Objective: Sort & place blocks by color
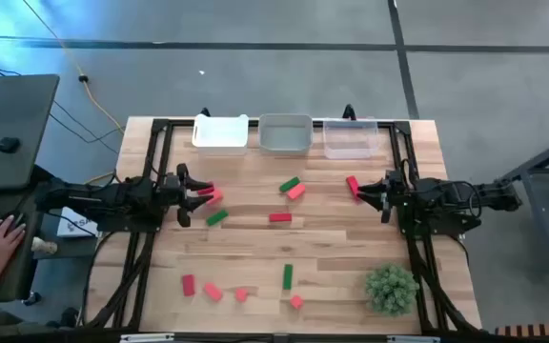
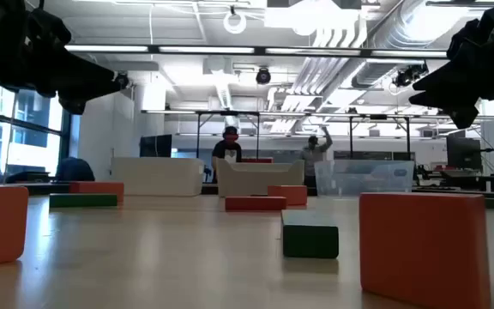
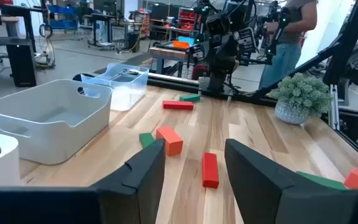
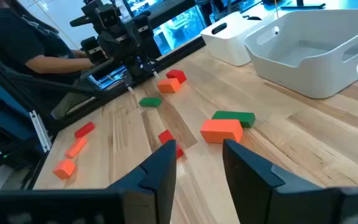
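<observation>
Left tool and right tool — both released, empty — hover above scattered blocks, several half-hidden.

We note worktop pale wood planks, smooth satin; trays smooth plastic, one clear; blocks matt; fingers matt black.

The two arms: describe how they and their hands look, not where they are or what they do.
Both arms are dark, nearly black, built from chunky jointed segments with cables along them. The left hand and the right hand each end in two short dark fingers. In the wrist views these fingers look matte black, broad and wedge-shaped with angular faces. No markings are readable on them.
</observation>
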